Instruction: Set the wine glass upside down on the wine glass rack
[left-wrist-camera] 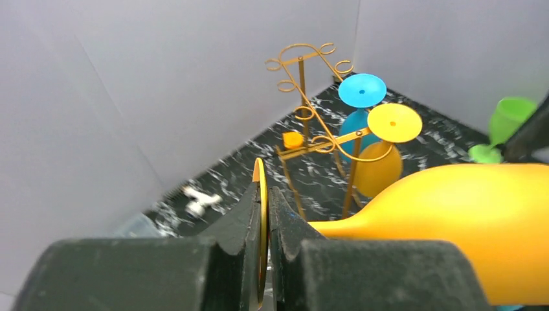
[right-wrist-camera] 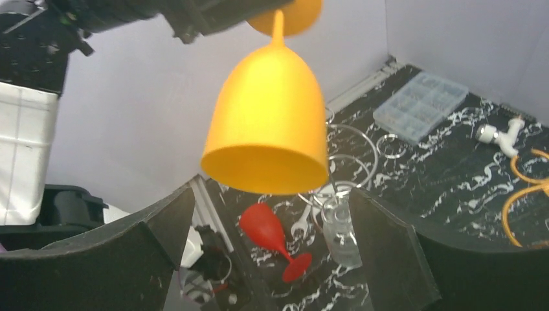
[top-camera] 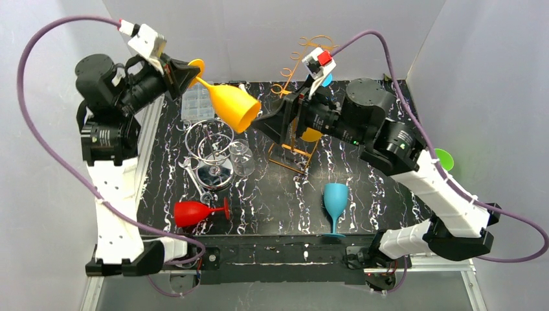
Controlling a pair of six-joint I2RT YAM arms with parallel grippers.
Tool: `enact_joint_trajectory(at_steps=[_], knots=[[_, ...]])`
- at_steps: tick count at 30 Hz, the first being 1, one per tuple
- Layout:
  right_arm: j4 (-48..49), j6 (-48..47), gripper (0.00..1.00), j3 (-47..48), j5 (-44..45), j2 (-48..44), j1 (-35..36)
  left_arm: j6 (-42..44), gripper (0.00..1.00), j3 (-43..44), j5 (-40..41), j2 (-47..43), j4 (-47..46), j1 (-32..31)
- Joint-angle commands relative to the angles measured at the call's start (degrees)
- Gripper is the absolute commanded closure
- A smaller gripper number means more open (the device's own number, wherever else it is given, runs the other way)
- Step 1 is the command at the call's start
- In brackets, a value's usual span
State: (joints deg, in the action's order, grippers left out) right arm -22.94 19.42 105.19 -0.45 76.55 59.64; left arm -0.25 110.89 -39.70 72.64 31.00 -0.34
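Carrying is the step in hand: the left end effector [top-camera: 193, 70] is clenched on the foot of the yellow wine glass [top-camera: 234, 105], held aloft with its bowl slanting down and away from it. The right end effector [top-camera: 262, 123] is released, jaws spread just past the bowl's rim, touching nothing. Next, likely, the glass must pass to the right end effector.
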Motion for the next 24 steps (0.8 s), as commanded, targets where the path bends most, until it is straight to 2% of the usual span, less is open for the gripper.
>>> enact_joint_trajectory(at_steps=[1,6,8,16,22,24], knots=[[-9.0,-1.5,0.02,3.5,-2.8,-1.7,-0.2,22.0,1.0,-4.4,-7.0,-7.6,-8.6,0.2],[-11.0,-0.2,0.02,10.4,-9.5,5.0,-0.3,33.3,1.0,-8.5,-15.9,-14.3,-11.7,0.0],[-8.7,1.5,0.02,11.6,-13.5,7.9,-0.2,36.4,1.0,-9.1,-17.9,-16.0,-11.8,0.0],[15.1,12.7,0.02,6.5,-30.2,12.0,-0.2,49.0,1.0,-16.4,-20.4,-23.0,-11.7,0.0],[28.1,19.5,0.02,1.1,-34.6,13.2,1.0,50.8,1.0,-17.3,-20.1,-24.1,-11.6,0.0],[28.6,18.6,0.02,0.0,-34.1,13.6,2.4,50.8,1.0,-17.2,-19.9,-23.9,-11.6,0.0]])
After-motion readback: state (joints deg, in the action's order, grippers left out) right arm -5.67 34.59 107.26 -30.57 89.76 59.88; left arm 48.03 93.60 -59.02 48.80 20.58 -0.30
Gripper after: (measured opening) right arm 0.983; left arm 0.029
